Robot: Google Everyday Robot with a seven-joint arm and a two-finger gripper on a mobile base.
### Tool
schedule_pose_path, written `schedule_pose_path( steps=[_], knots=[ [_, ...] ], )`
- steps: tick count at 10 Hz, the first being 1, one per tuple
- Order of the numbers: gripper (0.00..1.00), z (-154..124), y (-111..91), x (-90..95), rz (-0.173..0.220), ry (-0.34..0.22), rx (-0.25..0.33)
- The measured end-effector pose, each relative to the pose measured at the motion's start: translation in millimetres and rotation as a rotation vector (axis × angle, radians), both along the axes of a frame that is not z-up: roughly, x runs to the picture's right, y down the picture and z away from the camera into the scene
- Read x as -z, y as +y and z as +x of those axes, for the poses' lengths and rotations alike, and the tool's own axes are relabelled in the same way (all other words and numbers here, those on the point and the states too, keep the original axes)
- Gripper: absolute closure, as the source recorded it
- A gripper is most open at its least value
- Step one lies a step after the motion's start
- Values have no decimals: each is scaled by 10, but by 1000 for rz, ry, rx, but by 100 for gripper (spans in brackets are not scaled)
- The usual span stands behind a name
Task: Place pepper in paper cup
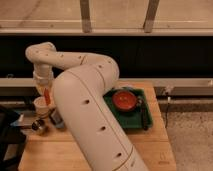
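Note:
My gripper [45, 90] hangs at the end of the white arm over the table's left side. It is part open and holds the paper cup, with a slim red-orange finger that points down. The finger's lower end is at the rim of the paper cup [39, 106], a short white cup right below the gripper. I cannot tell whether the tip is inside the cup or just behind the rim.
A shiny metal can [39, 126] and a dark blue-grey cup [56, 120] stand in front of the paper cup. A red bowl [125, 100] sits in a green tray [131, 121] at the right. A dark object [7, 137] sits off the wooden table's [150, 145] left edge. The big arm link covers the table's middle.

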State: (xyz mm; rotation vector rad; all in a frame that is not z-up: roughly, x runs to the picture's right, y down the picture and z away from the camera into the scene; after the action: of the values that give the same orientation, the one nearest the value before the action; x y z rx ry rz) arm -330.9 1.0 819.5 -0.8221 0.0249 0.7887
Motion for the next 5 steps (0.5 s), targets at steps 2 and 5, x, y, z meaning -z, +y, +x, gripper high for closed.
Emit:
schedule_pose_path(
  steps=[2, 5],
  knots=[
    [76, 6, -78, 79, 43, -26, -29],
    [61, -22, -146, 129, 73, -58, -45]
  ],
)
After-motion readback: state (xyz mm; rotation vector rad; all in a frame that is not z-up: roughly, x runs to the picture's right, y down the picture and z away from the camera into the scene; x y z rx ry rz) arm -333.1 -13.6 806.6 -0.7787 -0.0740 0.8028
